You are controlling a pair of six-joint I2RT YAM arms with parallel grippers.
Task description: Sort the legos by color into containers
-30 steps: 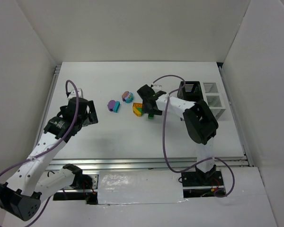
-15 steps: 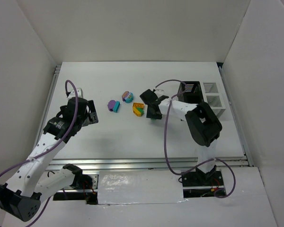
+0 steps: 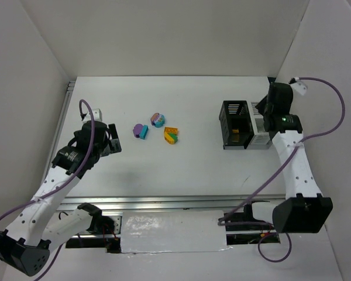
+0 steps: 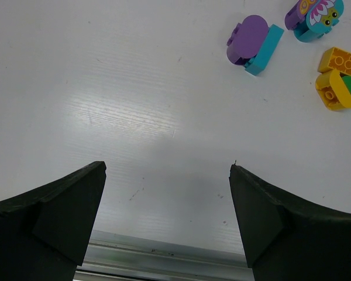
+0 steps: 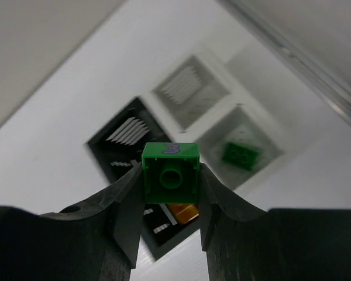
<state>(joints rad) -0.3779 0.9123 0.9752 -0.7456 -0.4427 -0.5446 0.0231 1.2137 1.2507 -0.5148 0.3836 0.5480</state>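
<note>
Right wrist view shows it most clearly: the right gripper [image 5: 170, 178] is clamped on a green brick [image 5: 170, 168]. One finger presses each of two opposite side walls, so the piece hangs free above the containers and rests on nothing. Taking the black bin [image 5: 126, 134] as the landmark, it sits straight behind the held brick in this line of sight, with an orange brick [image 5: 181, 212] on its floor. A white bin [image 5: 248, 126] touching its side already holds another green brick [image 5: 240, 153]. A second white bin [image 5: 190, 88], with nothing visible inside, touches that same side. That pairing is probably why the arm has carried its piece here, since green belongs with green. Whether the brick hangs over the black bin or over its white neighbour I cannot tell, so the drop may need a small shift sideways. The held brick is blocky and roughly square, with no clear long axis. The face toward the camera shows a round socket, which I take for the underside, so the studs would point away, down toward the bins. In the top external view this arm's wrist hangs just right of the black bin. The remaining legos [image 3: 141, 130] lie well to the left of it. Farther left again, the left gripper [image 4: 167, 168] stands spread wide, holding nothing, over bare table [image 4: 134, 88].
</note>
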